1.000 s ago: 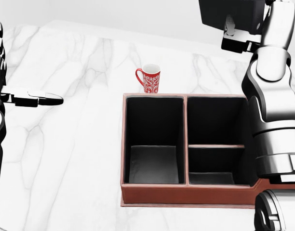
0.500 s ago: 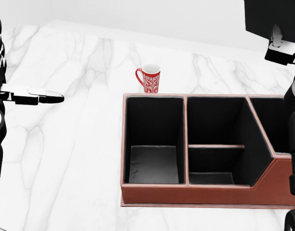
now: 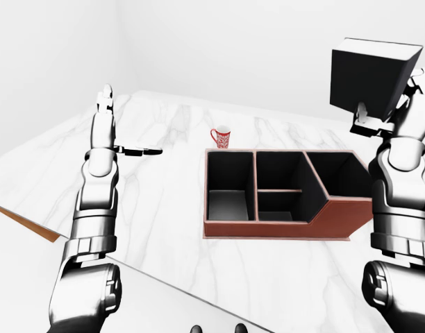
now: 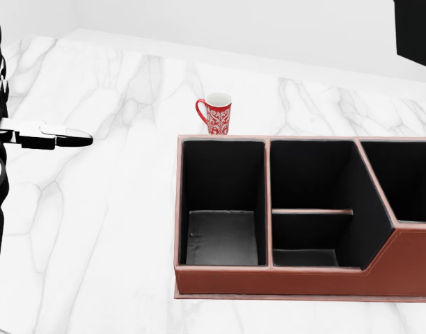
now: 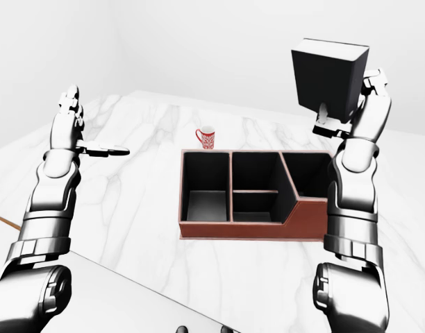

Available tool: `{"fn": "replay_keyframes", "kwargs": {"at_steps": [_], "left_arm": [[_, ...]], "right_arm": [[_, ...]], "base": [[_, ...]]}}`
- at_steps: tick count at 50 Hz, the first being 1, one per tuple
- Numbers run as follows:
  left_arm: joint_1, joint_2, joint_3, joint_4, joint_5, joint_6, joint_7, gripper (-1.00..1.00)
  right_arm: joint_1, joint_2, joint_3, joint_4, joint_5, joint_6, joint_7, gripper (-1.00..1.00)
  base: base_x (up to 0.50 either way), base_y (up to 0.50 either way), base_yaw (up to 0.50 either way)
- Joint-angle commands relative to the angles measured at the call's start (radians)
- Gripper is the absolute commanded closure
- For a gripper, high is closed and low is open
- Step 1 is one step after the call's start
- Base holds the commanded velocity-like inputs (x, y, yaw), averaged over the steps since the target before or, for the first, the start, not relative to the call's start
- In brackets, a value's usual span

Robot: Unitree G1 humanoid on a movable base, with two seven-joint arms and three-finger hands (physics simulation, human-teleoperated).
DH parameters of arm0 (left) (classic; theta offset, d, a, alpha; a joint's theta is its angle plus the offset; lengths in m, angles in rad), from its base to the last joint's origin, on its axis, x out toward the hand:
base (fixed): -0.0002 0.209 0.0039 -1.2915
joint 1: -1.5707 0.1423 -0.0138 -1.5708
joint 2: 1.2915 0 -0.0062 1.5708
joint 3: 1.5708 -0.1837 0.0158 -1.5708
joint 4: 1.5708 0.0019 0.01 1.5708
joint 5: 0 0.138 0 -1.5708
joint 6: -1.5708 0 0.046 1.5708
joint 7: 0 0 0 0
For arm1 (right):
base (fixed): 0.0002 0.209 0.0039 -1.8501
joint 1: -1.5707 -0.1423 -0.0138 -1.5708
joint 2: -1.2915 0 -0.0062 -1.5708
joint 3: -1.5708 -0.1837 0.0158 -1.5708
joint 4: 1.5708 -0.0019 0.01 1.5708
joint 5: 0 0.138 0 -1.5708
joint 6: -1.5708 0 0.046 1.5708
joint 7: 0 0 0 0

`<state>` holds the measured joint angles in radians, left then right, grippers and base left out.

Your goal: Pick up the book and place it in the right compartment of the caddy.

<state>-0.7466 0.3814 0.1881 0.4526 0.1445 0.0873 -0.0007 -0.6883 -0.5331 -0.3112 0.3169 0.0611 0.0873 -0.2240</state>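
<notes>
The book (image 5: 328,73) is up in the air, gripped by the right hand (image 5: 362,104) well above the table, over the caddy's right end in the right-eye view. The fingers are closed on its lower right edge, with the thumb side pressing from below. The step in hand, as I judge it, is carrying it over and lowering it into the right compartment (image 3: 337,177). To do that well, the book should come down squarely over that opening, its long faces in line with the compartment's walls, clear of the slanted divider on the left side. The hand should release only once the lower edge is inside. The book looks tipped toward the camera, so it probably needs righting before the descent.

It reads as a plain dark slab, black on its broad face with a lighter grey top edge; no title or cover detail shows in these renders.

The caddy (image 4: 269,282) is a reddish-brown leather box with a black lining, and all its compartments are empty. A red patterned mug (image 4: 215,113) stands upright just beyond its far left corner. The left hand (image 3: 132,150) hangs idle far to the left over the marble table (image 4: 95,229), fingers stretched out flat, holding nothing.
</notes>
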Motion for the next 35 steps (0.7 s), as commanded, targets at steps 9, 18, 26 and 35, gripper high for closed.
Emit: {"fn": "replay_keyframes", "kwargs": {"at_steps": [9,18,26,35], "left_arm": [[0.003,-0.004,-0.001,-0.005,0.001,0.0,0.002,-1.0],[0.007,0.001,0.003,-0.027,-0.001,0.0,-0.004,-1.0],[0.006,-0.003,0.0,-0.025,0.001,0.0,-0.003,-1.0],[0.015,-0.003,0.001,-0.04,0.005,0.0,-0.006,-1.0]], "right_arm": [[0.097,-0.003,-0.046,-0.184,-0.017,0.0,0.025,1.0],[0.138,0.018,-0.055,-0.216,-0.028,0.0,0.034,1.0],[0.184,0.035,-0.064,-0.257,-0.036,0.0,0.052,1.0],[0.237,0.071,-0.067,-0.295,-0.046,0.0,0.061,1.0]], "base": [[0.0,0.0,0.0],[0.0,0.0,0.0],[0.0,0.0,0.0],[0.0,0.0,0.0]]}}
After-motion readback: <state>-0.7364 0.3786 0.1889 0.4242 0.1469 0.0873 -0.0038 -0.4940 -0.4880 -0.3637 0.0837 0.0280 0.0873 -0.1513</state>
